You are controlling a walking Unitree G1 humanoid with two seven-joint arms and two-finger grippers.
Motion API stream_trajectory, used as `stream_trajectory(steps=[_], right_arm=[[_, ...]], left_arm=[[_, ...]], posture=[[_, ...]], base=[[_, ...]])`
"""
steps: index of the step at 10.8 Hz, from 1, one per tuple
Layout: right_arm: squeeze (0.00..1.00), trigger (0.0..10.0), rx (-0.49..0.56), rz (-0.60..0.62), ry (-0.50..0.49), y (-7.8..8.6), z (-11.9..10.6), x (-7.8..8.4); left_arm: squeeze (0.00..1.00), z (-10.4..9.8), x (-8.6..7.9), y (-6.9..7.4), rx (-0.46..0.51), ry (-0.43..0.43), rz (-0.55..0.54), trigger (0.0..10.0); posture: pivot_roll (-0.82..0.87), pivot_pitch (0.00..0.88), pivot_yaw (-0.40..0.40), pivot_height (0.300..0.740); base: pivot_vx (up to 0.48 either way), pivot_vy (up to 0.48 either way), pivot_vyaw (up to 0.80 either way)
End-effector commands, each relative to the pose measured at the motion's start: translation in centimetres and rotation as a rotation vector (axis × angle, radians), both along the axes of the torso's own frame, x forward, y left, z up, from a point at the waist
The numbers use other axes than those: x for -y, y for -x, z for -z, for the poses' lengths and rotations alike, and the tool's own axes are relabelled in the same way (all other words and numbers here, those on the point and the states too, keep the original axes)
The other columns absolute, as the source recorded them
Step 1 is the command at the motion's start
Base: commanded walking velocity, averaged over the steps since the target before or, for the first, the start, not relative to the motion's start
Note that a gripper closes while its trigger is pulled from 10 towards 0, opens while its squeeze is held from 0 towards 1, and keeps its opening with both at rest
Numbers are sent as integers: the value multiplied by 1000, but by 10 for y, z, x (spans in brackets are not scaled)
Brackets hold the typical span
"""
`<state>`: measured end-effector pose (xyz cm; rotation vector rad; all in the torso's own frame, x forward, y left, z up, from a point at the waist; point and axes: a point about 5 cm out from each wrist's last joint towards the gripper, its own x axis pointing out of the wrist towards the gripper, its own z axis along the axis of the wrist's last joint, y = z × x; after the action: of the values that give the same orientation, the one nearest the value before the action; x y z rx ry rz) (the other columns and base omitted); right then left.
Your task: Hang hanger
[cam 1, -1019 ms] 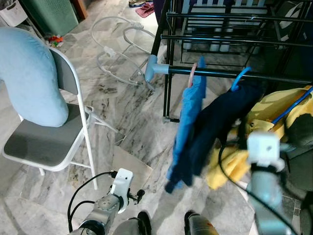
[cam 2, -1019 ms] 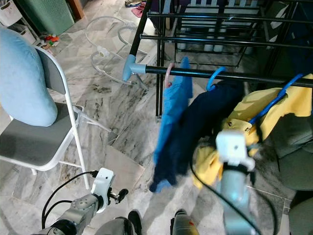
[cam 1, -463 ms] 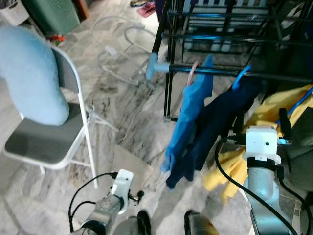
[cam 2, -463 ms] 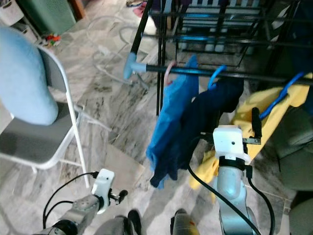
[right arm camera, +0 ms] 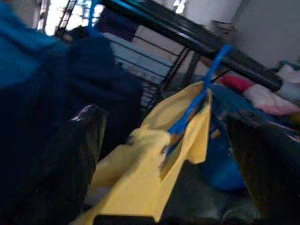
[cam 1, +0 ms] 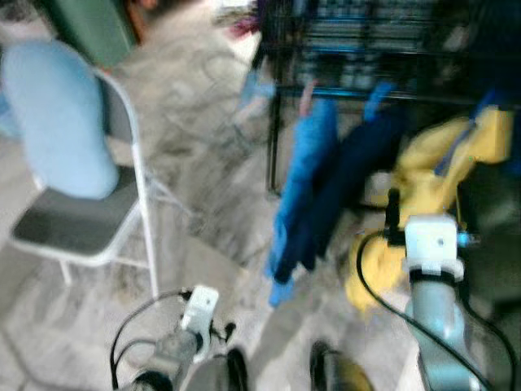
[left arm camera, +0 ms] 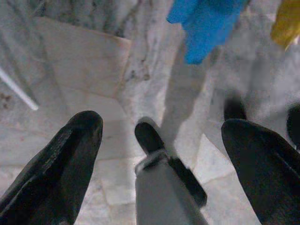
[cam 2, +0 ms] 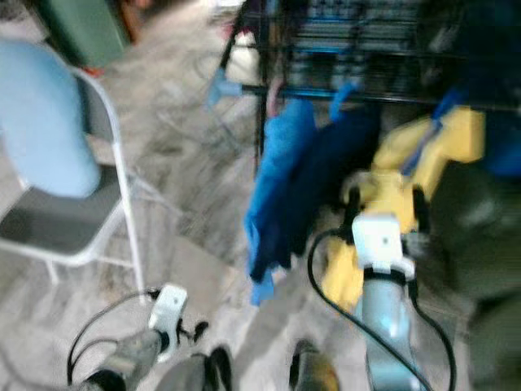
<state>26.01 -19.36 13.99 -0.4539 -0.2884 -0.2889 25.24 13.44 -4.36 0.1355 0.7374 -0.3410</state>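
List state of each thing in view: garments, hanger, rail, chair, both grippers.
yellow garment: hanging on blue hanger
blue hanger: hooked over rail
rail: holding three garments
chair: unfolded, pillow on it
right gripper: open, at yellow garment
left gripper: open, idle, low

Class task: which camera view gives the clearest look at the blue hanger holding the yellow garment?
The right wrist view: the blue plastic hanger shows close, hooked over the black metal rail, with the yellow garment draped below. Both eye views show it only as a blurred blue streak. The left wrist view faces the floor.

Grey folding chair [cam 1: 77, 224] on marble floor [cam 1: 203, 171].
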Motion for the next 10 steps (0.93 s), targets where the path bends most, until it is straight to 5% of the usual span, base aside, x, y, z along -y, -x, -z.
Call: stream_trajectory(steps=[1, 4, 5, 8, 10], right_arm=[[757, 10000, 8, -42, -3, -4, -4, -8], [729, 10000, -29, -102, -2, -7, 3, -12], [733, 10000, -62, -146, -81, -7, 10, -16], [729, 10000, -271, -393, -126, -6, 44, -44], [725, 10000, -419, -431, -138, 2, 82, -50]], left_arm=[[0, 10, -6, 13, -50, -11, -21, 10000], [0, 9, -6, 12, -44, -14, -23, 10000], [0, 9, -6, 12, -43, -15, -22, 10000], [0, 9, -14, 11, -42, -55, -9, 10000], [0, 13, -20, 18, -74, -81, -30, 10000]], posture=[[-237, 191, 124, 740], [-229, 175, 109, 740], [-229, 170, 110, 740], [-220, 125, 112, 740], [-205, 84, 101, 740]], base=[[-307, 0, 0], [-306, 0, 0], [-300, 0, 0], [-181, 0, 0], [0, 0, 0]])
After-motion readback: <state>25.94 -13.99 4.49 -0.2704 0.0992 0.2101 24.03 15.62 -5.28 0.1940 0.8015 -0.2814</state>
